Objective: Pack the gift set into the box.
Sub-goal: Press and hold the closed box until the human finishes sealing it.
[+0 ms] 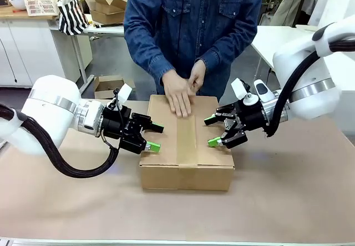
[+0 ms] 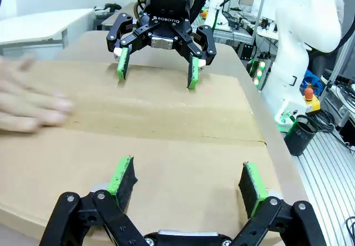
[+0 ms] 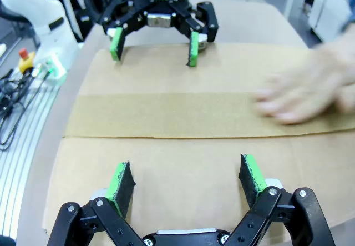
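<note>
The box (image 1: 186,146) sits closed mid-table (image 1: 288,201), long axis running from robot to person, whose hand (image 1: 178,93) presses the tape. Left end effector (image 1: 156,136) and right end effector (image 1: 213,131) flank it, both spread, equally near.

The large flat brown cardboard box (image 1: 186,146) sits closed in the middle of the brown paper-covered table (image 1: 288,190), with a strip of brown tape (image 1: 186,132) running front to back along its top. The left gripper (image 1: 154,136) is at the box's left edge and the right gripper (image 1: 212,130) at its right edge, facing each other across the lid. Behind the box stands a person in a blue denim shirt (image 1: 191,18), whose hand (image 1: 178,92) lies flat on the far end of the tape.
</note>
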`<action>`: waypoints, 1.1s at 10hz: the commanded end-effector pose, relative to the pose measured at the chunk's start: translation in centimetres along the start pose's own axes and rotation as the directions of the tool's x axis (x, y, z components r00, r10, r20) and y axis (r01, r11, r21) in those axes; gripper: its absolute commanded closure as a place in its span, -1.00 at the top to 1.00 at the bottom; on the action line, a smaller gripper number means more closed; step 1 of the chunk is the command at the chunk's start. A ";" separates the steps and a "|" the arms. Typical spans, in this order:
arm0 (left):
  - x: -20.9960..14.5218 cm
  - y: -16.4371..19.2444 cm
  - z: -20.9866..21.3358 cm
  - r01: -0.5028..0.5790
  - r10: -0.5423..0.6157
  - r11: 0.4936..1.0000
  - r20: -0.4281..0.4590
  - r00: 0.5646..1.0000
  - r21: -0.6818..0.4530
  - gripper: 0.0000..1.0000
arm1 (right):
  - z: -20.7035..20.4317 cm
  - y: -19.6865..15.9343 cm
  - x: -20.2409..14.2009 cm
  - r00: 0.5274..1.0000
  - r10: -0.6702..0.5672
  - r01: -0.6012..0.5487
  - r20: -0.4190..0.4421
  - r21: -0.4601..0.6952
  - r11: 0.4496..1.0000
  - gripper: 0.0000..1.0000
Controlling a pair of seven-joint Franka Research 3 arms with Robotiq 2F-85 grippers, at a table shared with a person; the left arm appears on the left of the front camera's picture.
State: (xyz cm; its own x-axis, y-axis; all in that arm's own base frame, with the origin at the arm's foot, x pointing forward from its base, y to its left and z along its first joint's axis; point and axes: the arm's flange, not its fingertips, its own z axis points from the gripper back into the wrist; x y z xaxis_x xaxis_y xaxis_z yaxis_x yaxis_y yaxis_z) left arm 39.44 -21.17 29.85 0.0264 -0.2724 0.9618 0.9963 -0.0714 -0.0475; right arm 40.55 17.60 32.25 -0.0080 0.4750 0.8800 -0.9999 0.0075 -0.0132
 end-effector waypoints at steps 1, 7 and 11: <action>-0.1 -0.1 -0.1 0.005 -0.005 1.000 0.000 1.000 -0.001 1.00 | 0.0 0.1 -0.2 1.000 0.010 -0.010 -0.007 -0.004 1.000 1.00; -0.1 -0.1 -0.1 0.005 -0.005 1.000 0.000 1.000 -0.001 1.00 | 0.0 0.1 -0.2 1.000 0.010 -0.010 -0.007 -0.004 1.000 1.00; -0.1 -0.1 -0.1 0.005 -0.005 1.000 0.000 1.000 -0.001 1.00 | 0.0 0.1 -0.2 1.000 0.010 -0.010 -0.007 -0.004 1.000 1.00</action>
State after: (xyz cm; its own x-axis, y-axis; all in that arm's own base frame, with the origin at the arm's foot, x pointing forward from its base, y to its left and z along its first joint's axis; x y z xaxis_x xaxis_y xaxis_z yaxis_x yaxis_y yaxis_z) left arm 39.43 -21.19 29.85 0.0263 -0.2724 0.9618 0.9963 -0.0718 -0.0475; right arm 40.55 17.60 32.25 -0.0080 0.4750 0.8800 -0.9999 0.0075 -0.0132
